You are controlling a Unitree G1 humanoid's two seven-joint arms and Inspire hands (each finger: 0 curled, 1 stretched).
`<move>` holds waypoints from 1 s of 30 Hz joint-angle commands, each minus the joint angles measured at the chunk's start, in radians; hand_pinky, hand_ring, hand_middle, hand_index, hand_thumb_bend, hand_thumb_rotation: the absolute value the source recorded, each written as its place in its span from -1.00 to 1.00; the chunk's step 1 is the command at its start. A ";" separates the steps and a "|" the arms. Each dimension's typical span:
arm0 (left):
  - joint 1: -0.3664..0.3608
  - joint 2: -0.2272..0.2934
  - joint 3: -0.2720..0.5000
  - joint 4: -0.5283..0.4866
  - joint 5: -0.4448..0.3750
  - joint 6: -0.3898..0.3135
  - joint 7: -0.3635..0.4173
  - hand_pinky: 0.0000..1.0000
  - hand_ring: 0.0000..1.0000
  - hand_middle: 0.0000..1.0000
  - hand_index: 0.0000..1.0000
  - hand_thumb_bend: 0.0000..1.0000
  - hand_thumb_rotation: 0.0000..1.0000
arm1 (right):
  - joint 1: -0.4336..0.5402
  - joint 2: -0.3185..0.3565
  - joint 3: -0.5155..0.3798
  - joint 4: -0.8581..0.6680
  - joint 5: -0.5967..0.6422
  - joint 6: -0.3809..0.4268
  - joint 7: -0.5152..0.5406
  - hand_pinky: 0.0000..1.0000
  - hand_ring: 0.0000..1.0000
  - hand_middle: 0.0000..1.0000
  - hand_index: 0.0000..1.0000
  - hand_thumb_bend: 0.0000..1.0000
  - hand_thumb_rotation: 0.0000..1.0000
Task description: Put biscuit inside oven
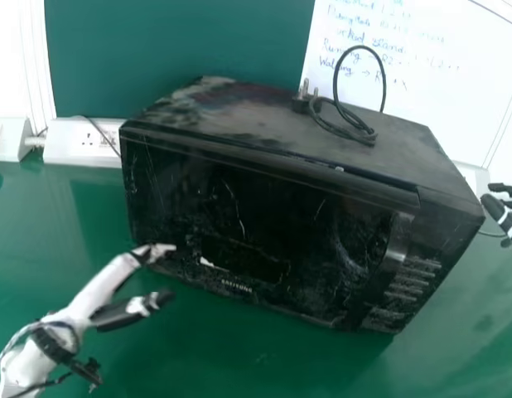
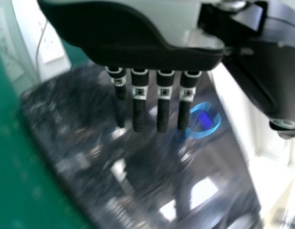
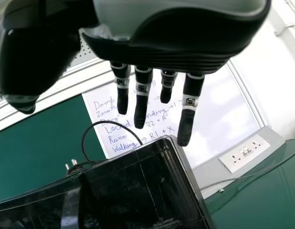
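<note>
- two hands with straightened fingers, thumbs apart; left hand (image 1: 145, 254) by the lower front of the black oven (image 1: 281, 199), right hand (image 1: 509, 222) past its right side;
- oven on green table (image 1: 214, 356);
- cable (image 1: 364, 136) atop it;
- whiteboard (image 1: 413, 104) behind

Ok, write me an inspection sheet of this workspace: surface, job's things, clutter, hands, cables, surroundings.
Surface: green table, glossy.
Job's things: black oven, scuffed front, door looks shut.
Clutter: plug on the oven's top.
Hands: left hand near the oven's front, fingers straight; right hand by its right side, fingers fairly straight.
Cables: black cord looped on top; thin cable by the left socket box.
Surroundings: whiteboard with writing, green panel behind.
</note>
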 commanded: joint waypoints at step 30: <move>-0.033 -0.203 0.222 -0.029 -0.084 0.210 0.365 -0.06 0.01 0.10 -0.01 0.02 -0.86 | -0.029 0.006 0.195 0.134 -0.022 -0.085 -0.234 0.03 0.26 0.43 0.56 1.00 0.17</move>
